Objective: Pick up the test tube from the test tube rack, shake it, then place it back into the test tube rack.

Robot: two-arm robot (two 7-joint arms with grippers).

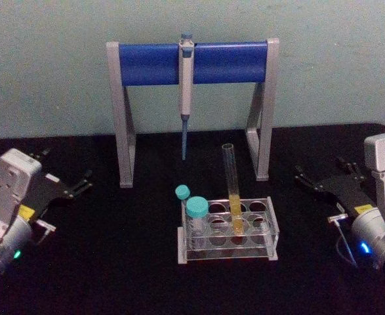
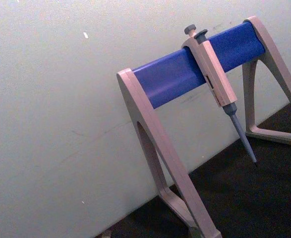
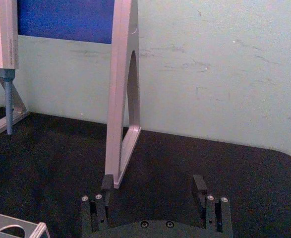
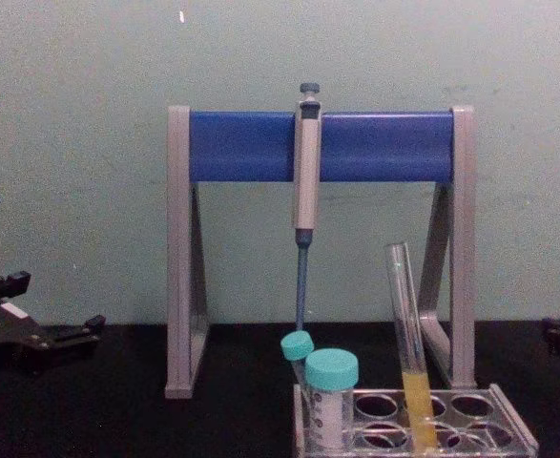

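The test tube [image 1: 232, 190] stands tilted in the test tube rack [image 1: 271, 226]. The left pincer [image 1: 81, 186] at nine o'clock and the right pincer [image 1: 305, 180] at three o'clock rest wide and empty.

head view high, chest view low, both facing pipette stand [image 1: 192, 62]

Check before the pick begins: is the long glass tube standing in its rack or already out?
In. The test tube stands in a hole of the test tube rack, leaning slightly, yellow liquid at its bottom.
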